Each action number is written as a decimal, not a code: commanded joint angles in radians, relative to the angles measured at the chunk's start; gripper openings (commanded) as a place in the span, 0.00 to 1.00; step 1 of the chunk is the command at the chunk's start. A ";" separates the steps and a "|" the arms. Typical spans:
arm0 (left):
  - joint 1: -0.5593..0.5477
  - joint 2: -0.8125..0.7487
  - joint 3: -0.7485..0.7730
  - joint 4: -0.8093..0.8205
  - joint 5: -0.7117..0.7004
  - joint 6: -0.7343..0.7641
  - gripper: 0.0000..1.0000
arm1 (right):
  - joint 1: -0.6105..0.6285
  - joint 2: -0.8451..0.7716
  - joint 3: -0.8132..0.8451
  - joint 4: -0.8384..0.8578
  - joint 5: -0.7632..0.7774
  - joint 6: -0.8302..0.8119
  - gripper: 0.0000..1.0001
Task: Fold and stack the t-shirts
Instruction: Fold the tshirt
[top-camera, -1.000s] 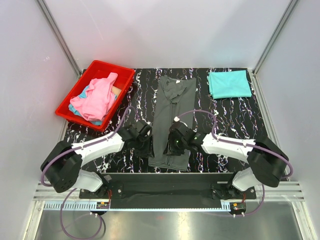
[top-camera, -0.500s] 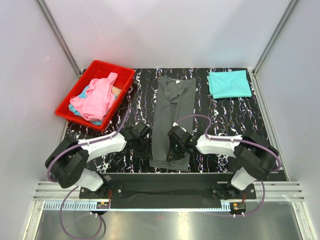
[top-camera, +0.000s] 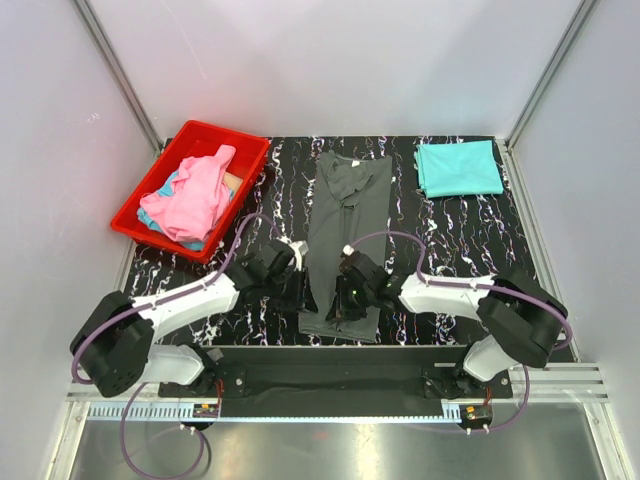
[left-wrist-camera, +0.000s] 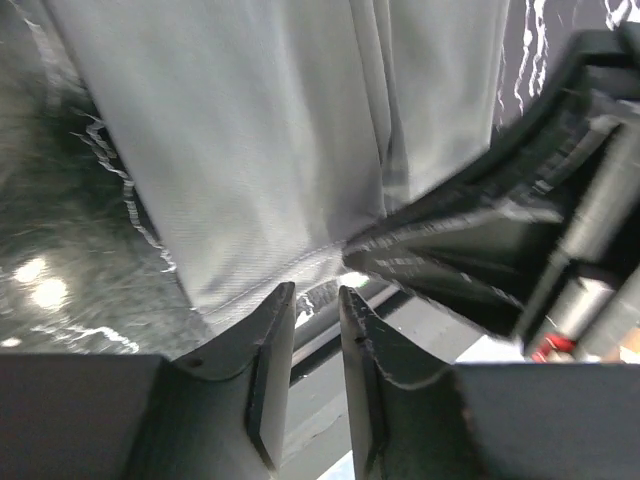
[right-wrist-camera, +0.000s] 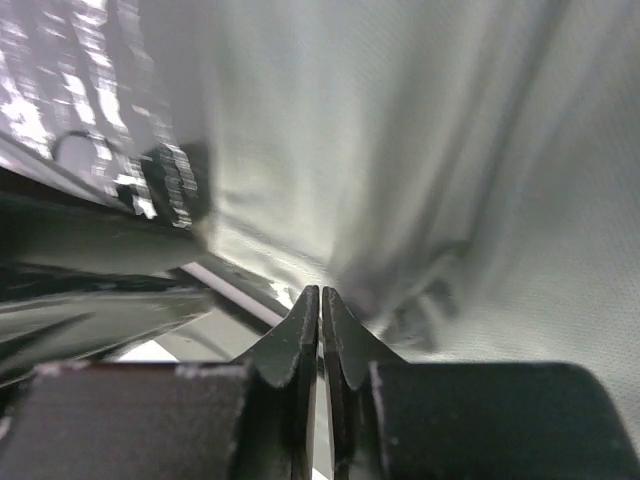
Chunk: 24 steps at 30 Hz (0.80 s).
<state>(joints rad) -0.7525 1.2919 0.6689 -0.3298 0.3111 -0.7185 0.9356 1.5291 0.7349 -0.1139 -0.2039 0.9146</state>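
My left end effector gapes at the grey shirt hem, right end effector pressed together; I may miss cloth.

Bare worktop lies open at 3 o'clock, between the grey t-shirt and the folded teal t-shirt at 1 o'clock. The red bin fills 10 o'clock. At 6 o'clock the left tool and right tool crowd close together at the grey hem.

Red plastic bin far left, black white-veined tabletop, white walls
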 joint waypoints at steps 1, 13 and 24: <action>-0.002 -0.002 -0.060 0.150 0.105 -0.036 0.28 | 0.014 0.013 -0.066 0.085 -0.043 0.036 0.10; -0.015 -0.005 -0.100 -0.004 -0.049 -0.072 0.26 | 0.014 -0.056 -0.042 -0.035 -0.052 -0.013 0.13; -0.002 -0.102 -0.018 -0.141 -0.129 0.005 0.57 | 0.012 -0.293 0.025 -0.383 0.037 0.064 0.49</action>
<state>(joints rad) -0.7650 1.1870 0.6479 -0.4538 0.2237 -0.7483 0.9375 1.2583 0.7624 -0.3454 -0.2188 0.9428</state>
